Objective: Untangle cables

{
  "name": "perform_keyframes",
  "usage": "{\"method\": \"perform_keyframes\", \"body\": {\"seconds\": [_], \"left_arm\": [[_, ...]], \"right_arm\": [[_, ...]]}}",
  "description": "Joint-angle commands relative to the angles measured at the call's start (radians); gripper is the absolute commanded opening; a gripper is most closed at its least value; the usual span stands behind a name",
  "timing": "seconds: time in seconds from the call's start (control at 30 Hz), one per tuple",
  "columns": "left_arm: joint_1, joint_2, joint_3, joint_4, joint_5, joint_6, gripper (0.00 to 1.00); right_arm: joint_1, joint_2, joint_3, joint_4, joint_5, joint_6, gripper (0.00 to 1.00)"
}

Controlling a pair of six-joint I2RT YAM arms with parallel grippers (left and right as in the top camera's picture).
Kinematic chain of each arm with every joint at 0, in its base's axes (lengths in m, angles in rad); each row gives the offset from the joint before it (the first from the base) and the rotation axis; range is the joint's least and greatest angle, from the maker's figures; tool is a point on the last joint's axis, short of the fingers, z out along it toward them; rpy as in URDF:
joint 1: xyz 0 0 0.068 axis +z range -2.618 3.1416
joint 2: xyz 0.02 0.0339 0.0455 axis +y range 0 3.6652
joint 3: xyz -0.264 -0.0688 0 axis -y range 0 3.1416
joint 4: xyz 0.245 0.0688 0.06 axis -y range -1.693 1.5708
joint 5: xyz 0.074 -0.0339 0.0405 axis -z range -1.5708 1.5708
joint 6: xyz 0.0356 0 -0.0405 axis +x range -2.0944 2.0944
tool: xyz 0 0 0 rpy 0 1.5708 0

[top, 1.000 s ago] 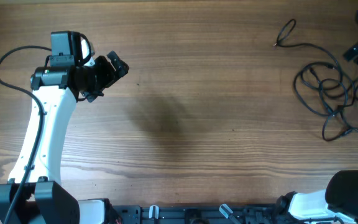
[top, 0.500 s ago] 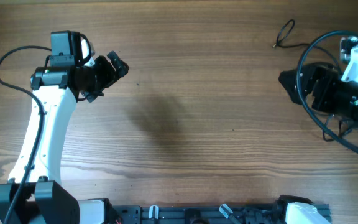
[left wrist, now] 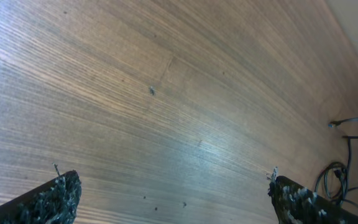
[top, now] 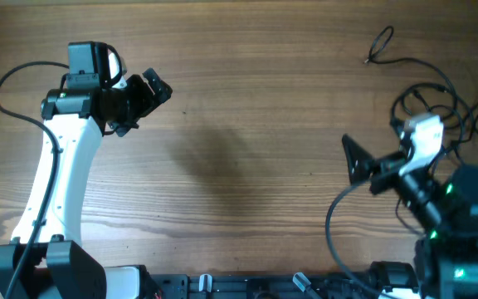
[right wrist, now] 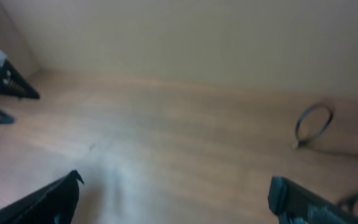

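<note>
Plainly, the right hand holds nothing: in its blurred wrist view the two fingers stand wide apart at the bottom corners with only bare wood between them. It points toward the middle of the counter, away from the cables, which lie tangled behind it on the counter's right side, partly covered by the right arm. I judge it is turned the wrong way for a grasp and would need to swing round over the heap. One loose looped end trails from the tangle toward the far side, apart from the rest, and looks the easiest strand to take. The left hand hovers well apart on the other side, likewise spread wide and empty, aimed across open wood toward the cables, probably parked to receive a strand. Between the two hands the counter is bare, leaving ample room to draw a cord leftward. Room is tight only at the right, where the arm's own thicker wire loops near the tangle.
</note>
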Motion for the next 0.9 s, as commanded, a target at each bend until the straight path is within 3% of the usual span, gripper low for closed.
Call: {"method": "perform_keyframes", "body": {"seconds": [0.0, 0.13, 0.33, 0.87], "left_arm": [[-0.004, 0.006, 0.003, 0.003, -0.006, -0.003, 1.0], [-0.004, 0.006, 0.003, 0.003, -0.006, -0.003, 1.0], [-0.004, 0.006, 0.003, 0.003, -0.006, -0.003, 1.0], [-0.004, 0.006, 0.003, 0.003, -0.006, -0.003, 1.0]], "right_arm": [[0.003, -0.188, -0.254, 0.249, 0.034, -0.019, 1.0], [0.015, -0.363, -0.488, 0.457, 0.04, -0.048, 1.0], [0.064, -0.543, -0.662, 0.461, 0.028, -0.124, 1.0], [0.064, -0.542, -0.672, 0.438, 0.029, -0.123, 1.0]]}}
